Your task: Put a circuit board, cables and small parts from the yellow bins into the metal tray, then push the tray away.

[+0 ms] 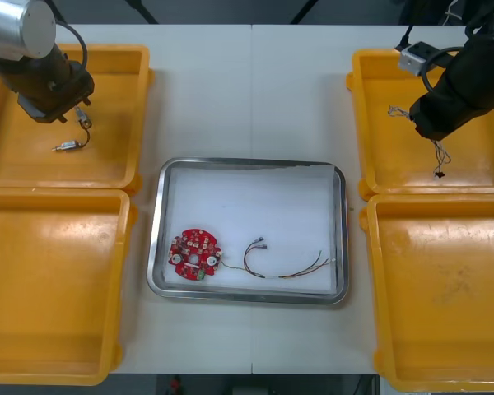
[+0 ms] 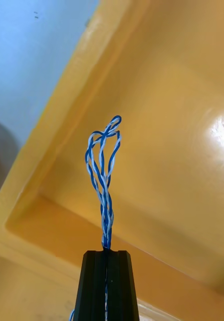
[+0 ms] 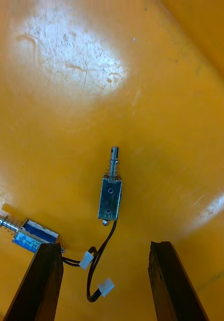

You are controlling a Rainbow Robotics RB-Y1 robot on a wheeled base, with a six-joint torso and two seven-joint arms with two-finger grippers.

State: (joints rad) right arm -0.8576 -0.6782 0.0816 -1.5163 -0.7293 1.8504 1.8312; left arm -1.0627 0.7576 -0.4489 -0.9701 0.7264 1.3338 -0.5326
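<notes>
Four yellow bins (image 1: 58, 280) are set on the light surface (image 1: 255, 90), two at each side, with the metal tray (image 1: 160, 239) between them. In the tray, white inside, a round red circuit board (image 1: 194, 253) is laid near the left wall, and a red and yellow cable (image 1: 290, 268) is spread beside it toward the right wall.

The left tool (image 3: 104, 246) is held above the floor of the far left bin (image 1: 119, 90), its fingers (image 3: 41, 281) set wide apart with nothing gripped. Two small metal parts (image 3: 110, 198) are laid on that floor, joined by a black cable (image 3: 99, 256). One lies ahead of the gap; the other is partly covered by a finger. From the front, the finger tips are seen below the arm.

The right tool (image 2: 106, 253) is poised over the far right bin (image 1: 379, 164), its fingers pressed together on a twisted blue and white cable (image 2: 103, 165). From the front a stretch is seen dangling below the arm; whether its tip touches the bin floor cannot be told.
</notes>
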